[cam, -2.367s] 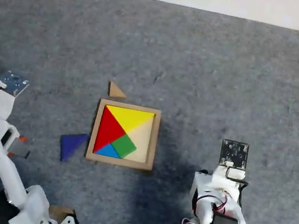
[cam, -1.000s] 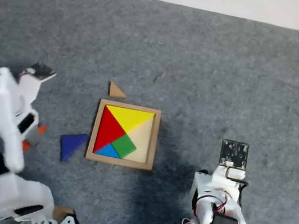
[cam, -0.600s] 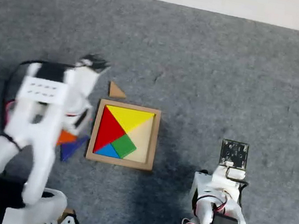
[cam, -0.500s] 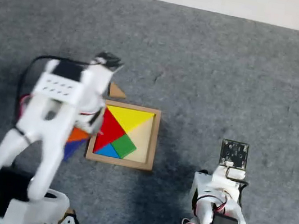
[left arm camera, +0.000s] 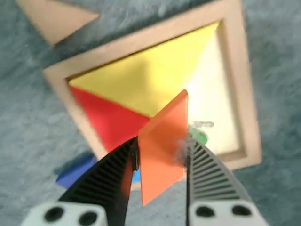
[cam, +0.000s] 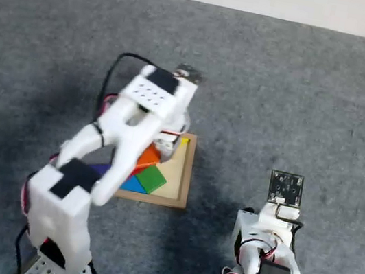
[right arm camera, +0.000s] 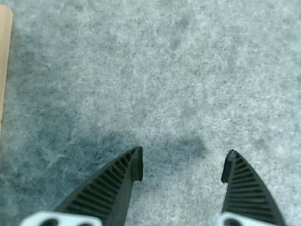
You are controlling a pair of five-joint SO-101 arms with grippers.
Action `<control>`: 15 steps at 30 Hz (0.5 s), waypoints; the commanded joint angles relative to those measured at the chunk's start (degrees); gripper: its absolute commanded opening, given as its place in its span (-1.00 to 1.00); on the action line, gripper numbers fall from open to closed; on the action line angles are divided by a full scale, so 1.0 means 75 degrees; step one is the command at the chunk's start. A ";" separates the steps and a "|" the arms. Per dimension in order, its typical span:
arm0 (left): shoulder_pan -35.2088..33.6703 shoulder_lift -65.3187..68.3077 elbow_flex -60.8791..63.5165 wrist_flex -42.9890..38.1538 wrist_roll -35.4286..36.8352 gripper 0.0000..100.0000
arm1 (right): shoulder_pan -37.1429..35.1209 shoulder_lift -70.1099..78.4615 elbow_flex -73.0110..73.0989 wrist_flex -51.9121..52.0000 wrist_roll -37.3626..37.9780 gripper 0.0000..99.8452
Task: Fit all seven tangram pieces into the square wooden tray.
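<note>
- Left gripper (left arm camera: 162, 149) is clamped on the flat orange parallelogram tangram piece (left arm camera: 162, 155), 1 ribbed black finger against each of two opposite edges.
- The piece is held roughly flat, long axis running out between the fingers, sharp tip poking past the fingertips above the tray.
- In the high view it hangs above the middle of the square wooden tray (cam: 187, 172); whether it touches anything inside, I cannot tell.
- In the tray: a large yellow triangle (left arm camera: 146, 80) and a large red triangle (left arm camera: 106, 125) meet edge to edge. A green square piece (cam: 153, 177) and a light blue triangle (cam: 135, 184) sit along the near side.
- Bare wood (left arm camera: 221, 94) shows on the tray's right side.
- A dark blue flat piece (left arm camera: 75, 172) lies on the grey carpet (right arm camera: 164, 70) just outside the tray's left rim.
- A plain tan wooden triangle (left arm camera: 54, 19) lies past the tray's far corner.
- Right gripper (right arm camera: 181, 165) has its fingers spread wide with nothing between them, low over the carpet, right of the tray.
- 2.4 s ago the left arm was out at the table's left edge; it has swung across over the tray with the orange piece.
- The right arm has not moved.
</note>
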 commanded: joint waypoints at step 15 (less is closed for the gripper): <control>0.0791 0.2889 -0.4097 0.1477 0.0738 -0.76 | 0.0100 -0.0018 0.0990 0.0029 0.0082 -0.46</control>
